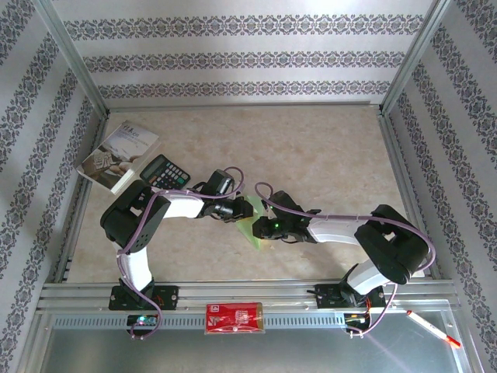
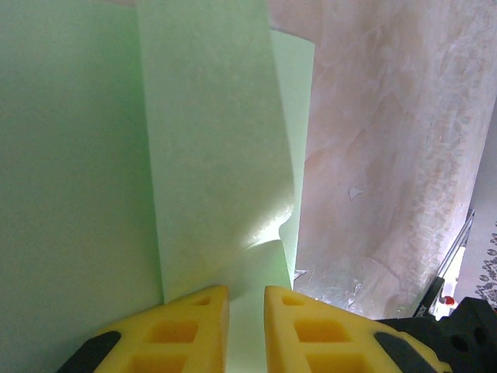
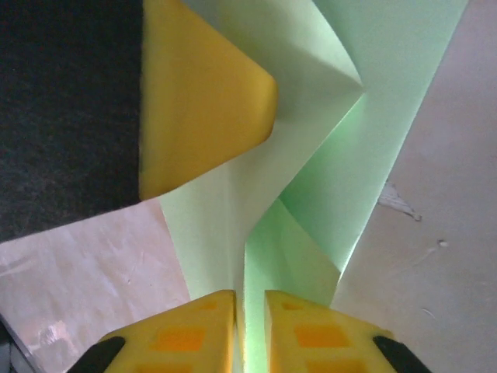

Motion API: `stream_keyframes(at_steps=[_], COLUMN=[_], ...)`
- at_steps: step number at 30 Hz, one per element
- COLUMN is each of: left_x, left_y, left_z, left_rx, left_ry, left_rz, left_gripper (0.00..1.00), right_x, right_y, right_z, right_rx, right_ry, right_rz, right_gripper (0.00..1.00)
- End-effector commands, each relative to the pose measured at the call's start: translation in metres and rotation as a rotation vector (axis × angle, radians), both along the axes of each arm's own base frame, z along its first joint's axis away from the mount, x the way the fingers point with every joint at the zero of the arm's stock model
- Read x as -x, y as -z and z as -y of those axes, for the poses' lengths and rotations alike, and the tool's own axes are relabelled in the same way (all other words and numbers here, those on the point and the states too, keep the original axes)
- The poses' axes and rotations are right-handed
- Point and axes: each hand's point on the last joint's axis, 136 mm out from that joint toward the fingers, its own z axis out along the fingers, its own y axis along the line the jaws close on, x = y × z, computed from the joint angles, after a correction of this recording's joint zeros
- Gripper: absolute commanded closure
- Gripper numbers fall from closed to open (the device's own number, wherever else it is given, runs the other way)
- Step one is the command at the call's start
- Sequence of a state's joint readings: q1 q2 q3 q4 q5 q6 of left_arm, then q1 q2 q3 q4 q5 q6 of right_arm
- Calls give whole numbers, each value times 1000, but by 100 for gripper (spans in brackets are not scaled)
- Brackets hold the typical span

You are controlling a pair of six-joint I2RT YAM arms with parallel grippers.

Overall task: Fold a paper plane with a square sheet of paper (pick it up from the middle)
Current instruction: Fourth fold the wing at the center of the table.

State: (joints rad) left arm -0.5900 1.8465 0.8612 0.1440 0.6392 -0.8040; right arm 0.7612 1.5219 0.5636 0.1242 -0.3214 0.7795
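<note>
Left wrist: the left claw (image 2: 246, 301) is part open over the square sheet of paper (image 2: 78, 155), and the right claw (image 3: 248, 305) is closing on it.

I can't read any words here for sure. The grey-white booklet (image 1: 118, 158) at the far left of the bench (image 1: 326, 155) has a dark line of print near the top of its cover. It has more small print by a picture, but the letters are too tiny to make out. The black calculator (image 1: 165, 172) just beside it has rows of keys, and their marks are only specks. The red packet (image 1: 234, 318) at the near edge has white print on it, maybe a label, too blurry to read.
</note>
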Motion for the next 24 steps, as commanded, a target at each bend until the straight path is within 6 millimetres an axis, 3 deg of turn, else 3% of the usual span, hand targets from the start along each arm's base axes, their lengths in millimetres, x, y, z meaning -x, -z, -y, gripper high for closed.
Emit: stream_keyframes(at_steps=[1,15,24], left_x=[16,8,11], left_y=[39,-17,-19], left_z=[-25,-12,-16], left_rx=[-165,-39,-61], left_ry=[-35,-40,-35], left_rz=[-78,2,7], left_gripper=[79,61,64], right_x=[-11,7,7], right_y=[-3,12,14], right_z=[0,22,22], right_rx=[-17,-40,-97], right_ry=[43,47,84], right_rz=[29,-13,-12], right_gripper=[88,93,93])
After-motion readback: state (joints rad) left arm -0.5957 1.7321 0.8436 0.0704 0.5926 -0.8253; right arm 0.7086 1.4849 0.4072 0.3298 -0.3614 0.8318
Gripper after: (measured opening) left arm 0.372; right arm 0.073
